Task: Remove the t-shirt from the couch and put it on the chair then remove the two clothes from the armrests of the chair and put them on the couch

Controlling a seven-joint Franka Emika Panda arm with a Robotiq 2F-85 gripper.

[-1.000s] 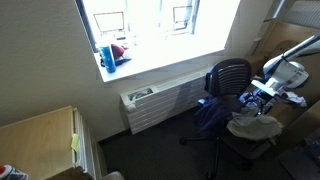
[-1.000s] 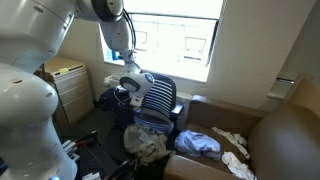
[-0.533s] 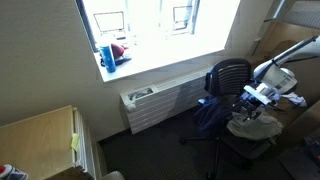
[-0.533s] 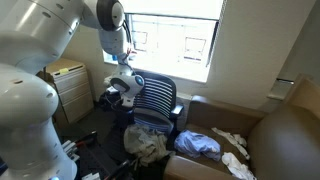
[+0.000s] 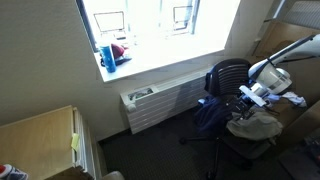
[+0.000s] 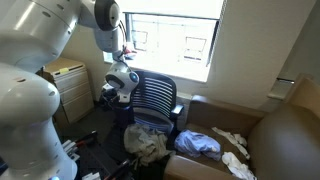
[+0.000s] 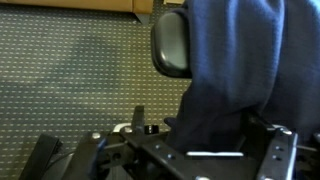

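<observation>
Looking through the wrist camera, I see a dark blue garment (image 7: 238, 60) draped over one arm of the chair (image 6: 158, 98). It hangs in folds beside the black armrest pad (image 7: 172, 45), with the speckled carpet (image 7: 60, 90) below it. Black hardware fills the bottom of that view, and I cannot sort out there which parts are fingers. In an exterior view the gripper (image 5: 245, 99) hangs at the end of the white arm (image 5: 290, 52), just above that armrest and close against the dark cloth. Whether it touches I cannot tell, but the jaws stand wide open and do not have hold of anything. A pale, crumpled t-shirt (image 6: 147, 142) lies on the chair seat. On the brown couch (image 6: 285, 135) beside the chair lies a light blue cloth (image 6: 198, 143), with a white cloth (image 6: 238, 166) a little farther along the cushion. The chair stands near the radiator (image 5: 160, 105) under the window.
</observation>
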